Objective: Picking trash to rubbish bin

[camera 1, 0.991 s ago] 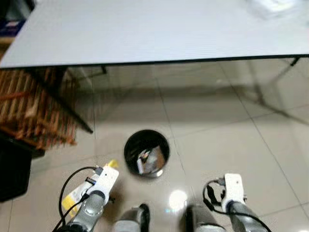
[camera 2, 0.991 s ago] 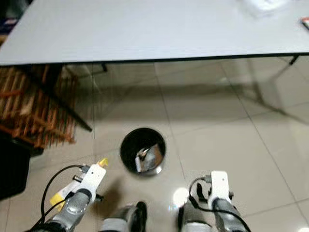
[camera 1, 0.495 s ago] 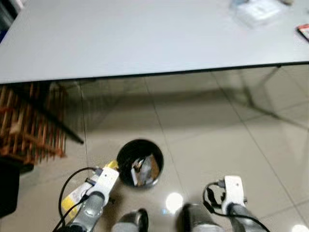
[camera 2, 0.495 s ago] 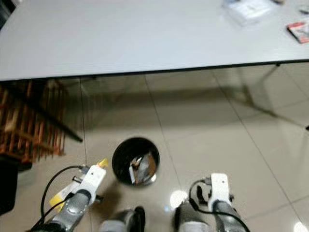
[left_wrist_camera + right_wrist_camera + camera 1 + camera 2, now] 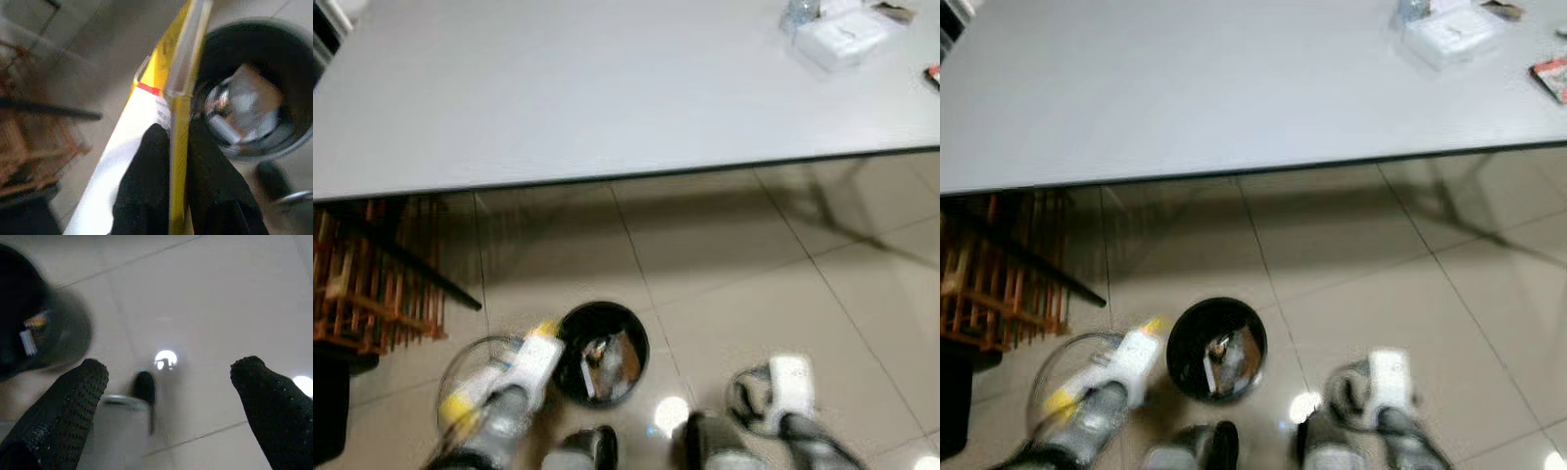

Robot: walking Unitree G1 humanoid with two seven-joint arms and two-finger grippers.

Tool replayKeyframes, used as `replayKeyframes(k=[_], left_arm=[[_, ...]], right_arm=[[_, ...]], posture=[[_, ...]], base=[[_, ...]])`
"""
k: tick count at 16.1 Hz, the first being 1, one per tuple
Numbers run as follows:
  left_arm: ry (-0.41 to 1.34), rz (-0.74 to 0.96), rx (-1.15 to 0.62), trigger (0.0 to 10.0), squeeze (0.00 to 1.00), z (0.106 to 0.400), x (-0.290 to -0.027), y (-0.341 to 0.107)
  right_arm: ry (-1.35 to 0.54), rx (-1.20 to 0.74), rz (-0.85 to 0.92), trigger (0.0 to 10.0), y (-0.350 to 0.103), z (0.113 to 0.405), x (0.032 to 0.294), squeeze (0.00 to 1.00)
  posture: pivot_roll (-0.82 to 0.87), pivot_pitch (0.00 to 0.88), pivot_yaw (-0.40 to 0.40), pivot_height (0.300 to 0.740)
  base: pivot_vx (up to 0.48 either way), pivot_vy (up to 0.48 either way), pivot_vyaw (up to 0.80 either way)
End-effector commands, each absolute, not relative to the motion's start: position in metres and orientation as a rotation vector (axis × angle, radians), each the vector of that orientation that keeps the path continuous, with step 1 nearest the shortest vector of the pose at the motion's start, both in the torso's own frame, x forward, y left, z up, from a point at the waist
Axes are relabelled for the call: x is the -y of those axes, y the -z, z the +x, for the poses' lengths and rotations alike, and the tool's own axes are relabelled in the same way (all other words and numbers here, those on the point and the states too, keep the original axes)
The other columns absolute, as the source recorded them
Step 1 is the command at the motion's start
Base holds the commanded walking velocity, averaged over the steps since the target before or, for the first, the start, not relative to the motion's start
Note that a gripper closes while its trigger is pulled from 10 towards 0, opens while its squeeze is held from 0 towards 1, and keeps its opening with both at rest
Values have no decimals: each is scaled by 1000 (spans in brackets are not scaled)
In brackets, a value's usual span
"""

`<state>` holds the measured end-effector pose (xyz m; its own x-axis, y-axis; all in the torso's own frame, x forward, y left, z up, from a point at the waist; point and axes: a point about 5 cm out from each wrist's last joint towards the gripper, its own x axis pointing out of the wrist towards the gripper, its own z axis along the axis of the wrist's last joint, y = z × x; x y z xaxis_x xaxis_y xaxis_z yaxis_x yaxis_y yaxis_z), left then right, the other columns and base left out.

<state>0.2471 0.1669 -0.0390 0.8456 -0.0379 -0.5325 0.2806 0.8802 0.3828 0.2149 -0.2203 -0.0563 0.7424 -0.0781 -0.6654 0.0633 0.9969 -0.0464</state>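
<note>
**Yellow packet nears the bin mouth**

Since a second ago the robot has stepped closer: the whole view has slid, so more of the table top shows and the rubbish bin (image 5: 601, 352) sits lower and nearer the robot's feet. The left arm has also swung in, and it now lies right against the bin's left rim, blurred with motion, where earlier there was a clear strip of floor between them.

Taking the bin as the marker and going left to right: well to its left stands a wooden slatted rack (image 5: 372, 284) under the table (image 5: 558, 88). Just left of the bin, the left gripper (image 5: 171, 161) pinches a flat yellow and white packet (image 5: 146, 147) edge-on between its two black fingers, the packet's tip reaching over the bin's rim. Inside the bin lies crumpled silvery trash (image 5: 244, 110). To the right of the bin, the right gripper (image 5: 171, 396) hangs over bare tile with its fingers spread wide and nothing between them. Far beyond the bin, at the table's right end, sit a white box (image 5: 847, 37) and a red item (image 5: 1552, 76).

The step in hand looks like the carry's end. The next move calls for bringing the packet fully over the bin's mouth and then parting the fingers. The packet is long and light, so it could catch on the rim.
</note>
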Motion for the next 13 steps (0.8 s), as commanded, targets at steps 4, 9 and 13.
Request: replayKeyframes(k=[4, 9, 13], left_arm=[[220, 466, -554, 10000, 0, 246, -159, 41], [298, 417, -476, 10000, 0, 272, -126, 22], [377, 280, -398, 10000, 0, 286, -97, 5]], right_arm=[[-2, -741, -1, 10000, 56, 221, 207, 0], [-154, -655, 34, 10000, 40, 246, 186, 0], [-333, -602, 78, 10000, 31, 253, 165, 0]], posture=[[47, 257, 71, 740], [19, 287, 57, 740], [-7, 320, 50, 740]], base=[[0, 0, 0], [0, 0, 0], [0, 0, 0]])
